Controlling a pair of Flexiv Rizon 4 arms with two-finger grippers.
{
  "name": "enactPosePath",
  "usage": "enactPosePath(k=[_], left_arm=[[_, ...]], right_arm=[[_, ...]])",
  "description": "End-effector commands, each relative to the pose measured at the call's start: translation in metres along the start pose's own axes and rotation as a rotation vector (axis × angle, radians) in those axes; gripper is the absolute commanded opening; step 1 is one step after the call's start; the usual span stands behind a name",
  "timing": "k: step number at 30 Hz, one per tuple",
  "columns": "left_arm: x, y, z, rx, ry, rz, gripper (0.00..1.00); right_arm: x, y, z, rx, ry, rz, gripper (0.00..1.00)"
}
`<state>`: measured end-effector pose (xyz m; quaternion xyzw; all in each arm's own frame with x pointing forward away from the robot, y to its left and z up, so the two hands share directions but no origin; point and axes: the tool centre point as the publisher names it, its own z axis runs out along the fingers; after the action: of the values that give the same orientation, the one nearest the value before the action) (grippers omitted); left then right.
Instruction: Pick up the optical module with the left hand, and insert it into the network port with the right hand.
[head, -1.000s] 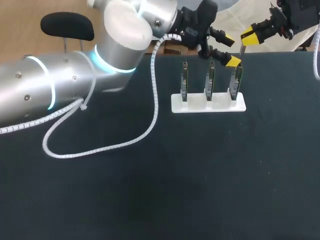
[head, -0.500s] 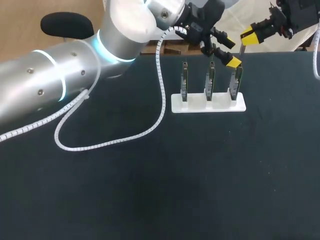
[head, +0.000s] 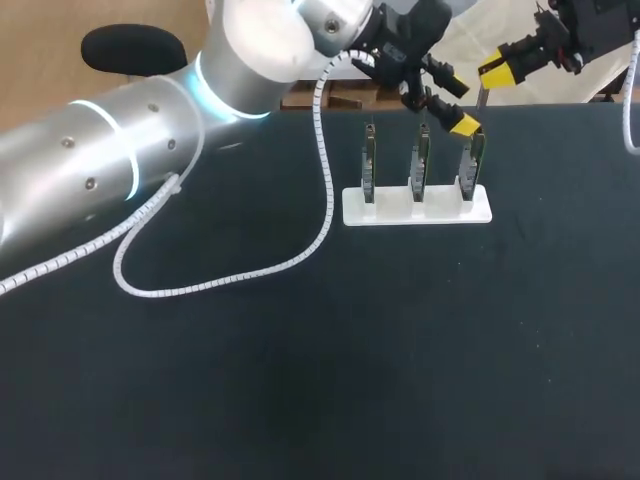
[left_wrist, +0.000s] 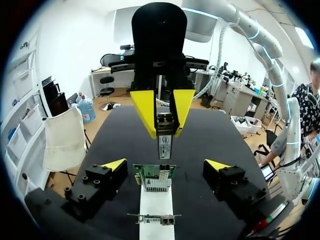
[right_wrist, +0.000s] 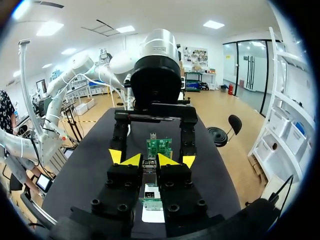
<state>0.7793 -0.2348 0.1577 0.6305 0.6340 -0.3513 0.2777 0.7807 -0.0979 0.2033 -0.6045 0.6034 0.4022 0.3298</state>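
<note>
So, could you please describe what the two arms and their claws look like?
The left arm is a thick silver tube with rounded joints, glowing cyan rings and a white spiral-wrapped cable hanging along it. The right arm is built alike. The left claw and right claw are black, with two fingers ending in bright yellow wedge tips.

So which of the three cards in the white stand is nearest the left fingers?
The card at the right end in the head view: a yellow fingertip of the left gripper sits at its top, the others stand apart.
</note>
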Motion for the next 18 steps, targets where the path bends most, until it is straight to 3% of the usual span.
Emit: enactPosePath(k=[1,18], left_arm=[[0.0036,-0.0007,0.0001,-0.003,0.003,-0.004,1.00],[0.0056,-0.0074,0.0049,0.006,-0.002,-0.028,1.00]], right_arm=[[0.0000,-0.0024,0.0000,-0.005,0.002,0.002,0.00],[0.0021,-0.0050,0.0021,-0.011,0.007,0.002,0.00]])
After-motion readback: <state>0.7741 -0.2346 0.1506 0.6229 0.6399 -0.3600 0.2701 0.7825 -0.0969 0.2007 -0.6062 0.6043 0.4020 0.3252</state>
